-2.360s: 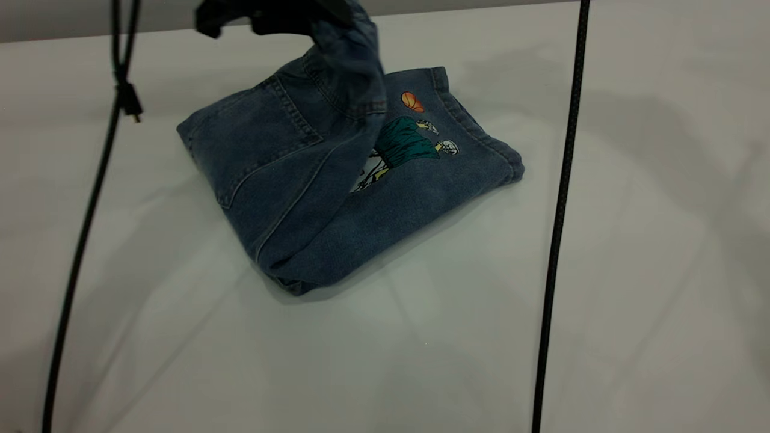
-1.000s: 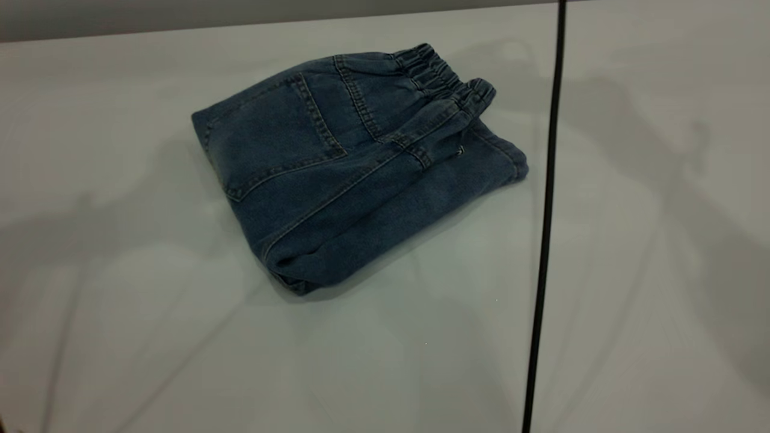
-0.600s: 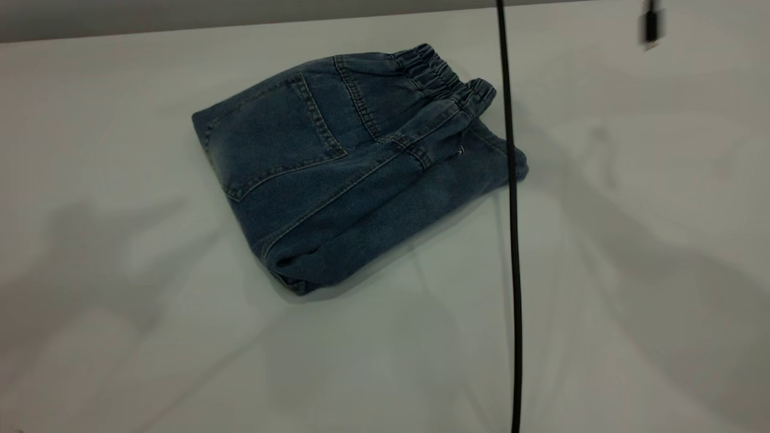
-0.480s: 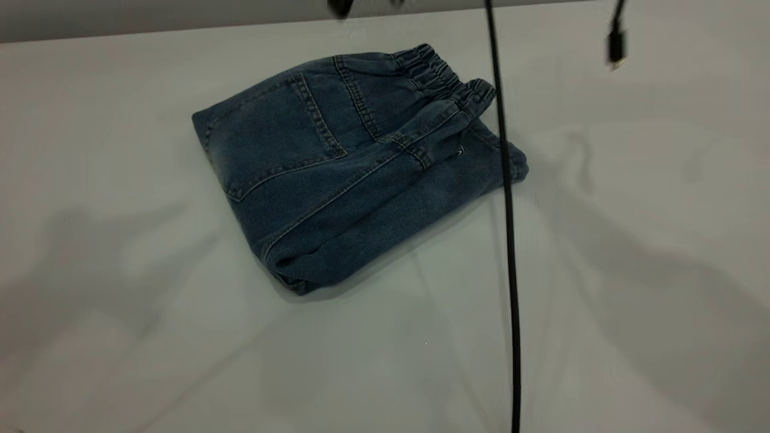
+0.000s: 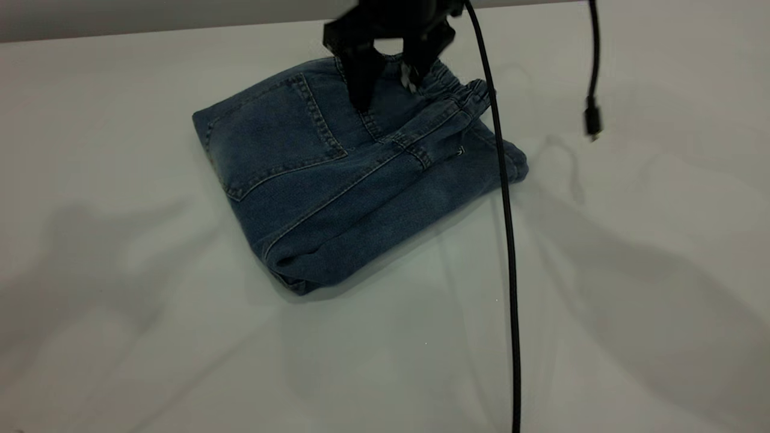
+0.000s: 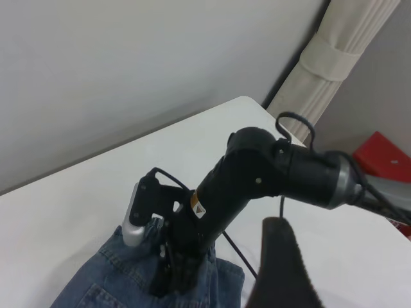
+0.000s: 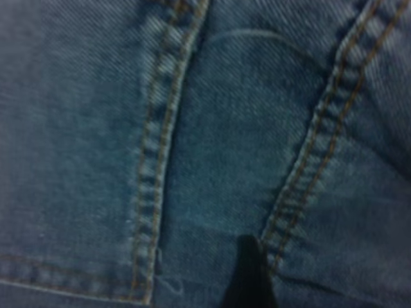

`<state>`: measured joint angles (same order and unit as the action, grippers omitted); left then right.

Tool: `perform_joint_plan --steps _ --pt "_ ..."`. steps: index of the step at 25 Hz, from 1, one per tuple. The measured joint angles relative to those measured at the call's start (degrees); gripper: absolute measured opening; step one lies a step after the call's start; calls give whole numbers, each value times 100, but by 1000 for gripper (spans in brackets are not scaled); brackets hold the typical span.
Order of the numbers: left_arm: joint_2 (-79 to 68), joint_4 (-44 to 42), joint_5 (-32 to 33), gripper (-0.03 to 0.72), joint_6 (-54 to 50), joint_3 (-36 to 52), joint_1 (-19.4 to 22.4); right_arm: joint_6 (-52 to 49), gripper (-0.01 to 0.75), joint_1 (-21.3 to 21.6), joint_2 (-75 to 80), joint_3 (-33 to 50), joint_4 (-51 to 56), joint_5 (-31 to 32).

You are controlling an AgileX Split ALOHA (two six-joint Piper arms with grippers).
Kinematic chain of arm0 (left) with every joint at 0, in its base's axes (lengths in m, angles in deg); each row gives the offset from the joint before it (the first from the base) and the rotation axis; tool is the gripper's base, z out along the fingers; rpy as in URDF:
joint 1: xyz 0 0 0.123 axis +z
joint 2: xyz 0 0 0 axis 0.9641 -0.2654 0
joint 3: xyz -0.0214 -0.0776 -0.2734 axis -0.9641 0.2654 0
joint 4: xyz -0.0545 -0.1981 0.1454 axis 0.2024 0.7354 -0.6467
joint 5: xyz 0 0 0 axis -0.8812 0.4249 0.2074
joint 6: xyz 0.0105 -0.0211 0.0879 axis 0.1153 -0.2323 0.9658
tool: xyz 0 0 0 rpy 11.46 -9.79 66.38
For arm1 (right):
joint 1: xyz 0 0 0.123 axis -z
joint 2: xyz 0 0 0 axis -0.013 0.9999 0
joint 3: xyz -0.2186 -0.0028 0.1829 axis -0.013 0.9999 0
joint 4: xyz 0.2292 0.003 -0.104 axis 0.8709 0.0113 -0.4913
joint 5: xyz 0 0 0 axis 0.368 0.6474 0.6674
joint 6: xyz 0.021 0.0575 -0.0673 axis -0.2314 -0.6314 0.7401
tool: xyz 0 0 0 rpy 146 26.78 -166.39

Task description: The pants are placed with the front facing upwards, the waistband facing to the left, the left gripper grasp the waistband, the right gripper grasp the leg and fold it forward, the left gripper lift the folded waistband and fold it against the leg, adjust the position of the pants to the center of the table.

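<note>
Pants point(image 5: 337, 180) are lying folded into a compact bundle, back pocket point(image 5: 271, 132) up, waistband point(image 5: 451, 87) at the far right edge, on the table point(image 5: 180, 361) left of middle and toward the far side. Both folds look done, so the step in hand is the last one: shifting the bundle to the table's centre.

Right gripper point(image 5: 388, 81) is hanging over the far part of the pants just beside the waistband, fingers spread apart, tips at or near the denim; nothing clamped. Its wrist view is filling with denim and seams, one fingertip point(image 7: 247, 273) close to the cloth.

Left gripper point(image 6: 279, 269) is sitting off the pants, only one finger showing, but it's open and empty.

Next move, my read: pin or pinch the layers, then drag toward the near right without undoing the fold. A cable point(image 5: 508, 240) is dangling over the right edge; snag risk.
</note>
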<state>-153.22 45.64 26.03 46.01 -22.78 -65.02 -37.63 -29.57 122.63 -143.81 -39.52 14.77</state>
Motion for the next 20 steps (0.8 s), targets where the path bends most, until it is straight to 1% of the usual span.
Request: perform_joint_plan --steps 7,10,17,20 --pt "0 6 -19 425 0 0 0 -82 495 -89 272 11 169 -24" --pt "0 6 -19 425 -5 0 0 -155 495 -116 332 11 34 -32" --pt "0 17 -13 425 -5 0 -14 -1020 483 -118 389 11 -823 11" --pt "0 29 -10 425 -5 0 -14 -1398 463 -118 414 11 -908 -9"
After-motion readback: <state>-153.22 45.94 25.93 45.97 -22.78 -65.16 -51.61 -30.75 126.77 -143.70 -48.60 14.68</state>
